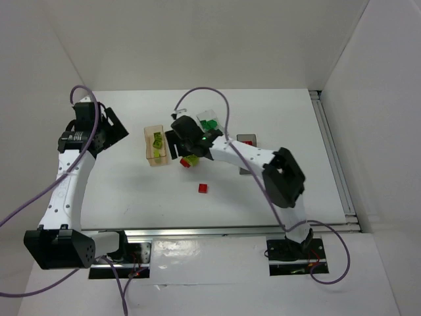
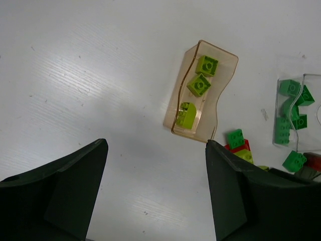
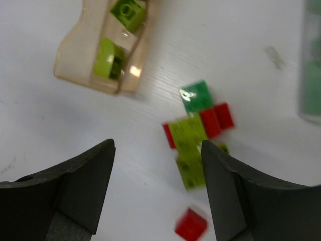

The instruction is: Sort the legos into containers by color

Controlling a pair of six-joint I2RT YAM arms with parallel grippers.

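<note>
Well, the right tool hangs open-fingered over loose red, green and yellow-green legos on the counter, beside the amber bin holding three yellow-green bricks. On the left tool, fingers stand apart too.

You have the amber bin holding three yellow-green bricks. In the top view, at its two o'clock, the clear bin holds green bricks. At its four o'clock a loose cluster of green, red and yellow-green pieces lies huddled. One red brick sits alone at the cluster's five o'clock.
</note>
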